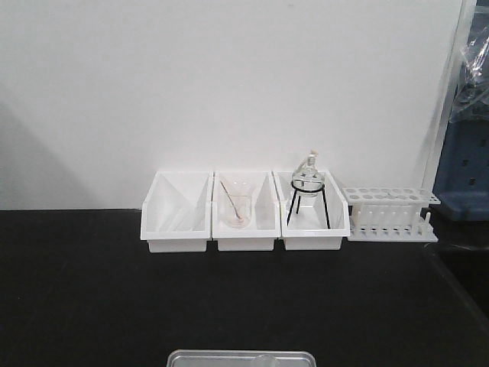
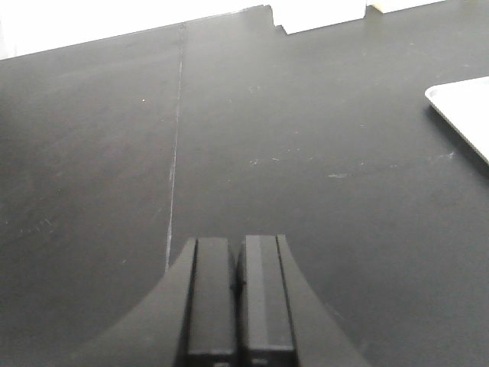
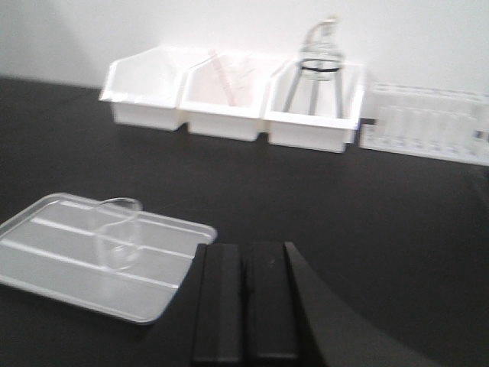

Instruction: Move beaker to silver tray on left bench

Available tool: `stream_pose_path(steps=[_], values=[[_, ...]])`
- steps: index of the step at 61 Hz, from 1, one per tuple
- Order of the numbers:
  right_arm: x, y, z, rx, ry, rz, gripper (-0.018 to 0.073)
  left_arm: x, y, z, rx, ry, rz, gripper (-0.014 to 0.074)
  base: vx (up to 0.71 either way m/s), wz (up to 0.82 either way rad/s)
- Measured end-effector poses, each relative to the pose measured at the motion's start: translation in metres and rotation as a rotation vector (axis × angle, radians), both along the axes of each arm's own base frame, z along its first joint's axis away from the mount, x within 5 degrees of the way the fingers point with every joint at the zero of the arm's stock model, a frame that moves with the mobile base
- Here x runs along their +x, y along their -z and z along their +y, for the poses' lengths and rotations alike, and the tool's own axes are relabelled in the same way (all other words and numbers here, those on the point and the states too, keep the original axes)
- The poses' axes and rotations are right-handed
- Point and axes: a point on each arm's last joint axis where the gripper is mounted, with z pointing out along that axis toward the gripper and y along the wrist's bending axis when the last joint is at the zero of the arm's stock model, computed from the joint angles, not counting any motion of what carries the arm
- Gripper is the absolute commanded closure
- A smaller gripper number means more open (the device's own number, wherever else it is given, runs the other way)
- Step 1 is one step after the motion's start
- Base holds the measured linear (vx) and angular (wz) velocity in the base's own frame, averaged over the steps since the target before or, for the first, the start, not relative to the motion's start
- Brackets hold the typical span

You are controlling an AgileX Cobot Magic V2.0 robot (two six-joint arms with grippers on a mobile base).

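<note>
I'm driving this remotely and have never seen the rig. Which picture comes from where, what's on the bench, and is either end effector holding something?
It is a two-armed robot. One camera looks ahead at the black bench; the others ride on each wrist.

Front view: three white bins against the wall, one holding a beaker with a rod, one a flask on a stand, then a test tube rack.

Right wrist view: the right end effector is shut and empty. The beaker stands on the silver tray.

Left wrist view: the left end effector is shut and empty over bare bench.

beaker [image 3: 116, 235]: clear, upright | on silver tray [image 3: 46, 264] | left bench [image 1: 92, 306]
</note>
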Motion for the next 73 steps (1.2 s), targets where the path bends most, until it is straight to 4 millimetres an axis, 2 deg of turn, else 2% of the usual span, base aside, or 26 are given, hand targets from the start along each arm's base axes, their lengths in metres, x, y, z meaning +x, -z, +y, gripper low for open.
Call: stream_pose_path(steps=[12, 22, 35, 73], values=[[-0.013, 0.002, -0.012, 0.022, 0.134, -0.07, 0.057, 0.0, 0.0, 0.0, 0.0, 0.0, 0.0, 0.0595, 0.0, 0.0], [-0.021, 0.007, -0.014, 0.006, 0.157, -0.052, 0.057, 0.0, 0.0, 0.0, 0.0, 0.0, 0.0, 0.0595, 0.0, 0.0], [-0.022, 0.013, -0.014, -0.007, 0.152, 0.006, 0.057, 0.0, 0.0, 0.0, 0.0, 0.0, 0.0, 0.0595, 0.0, 0.0], [-0.022, 0.014, -0.014, -0.007, 0.152, 0.008, 0.057, 0.0, 0.0, 0.0, 0.0, 0.0, 0.0, 0.0595, 0.0, 0.0]])
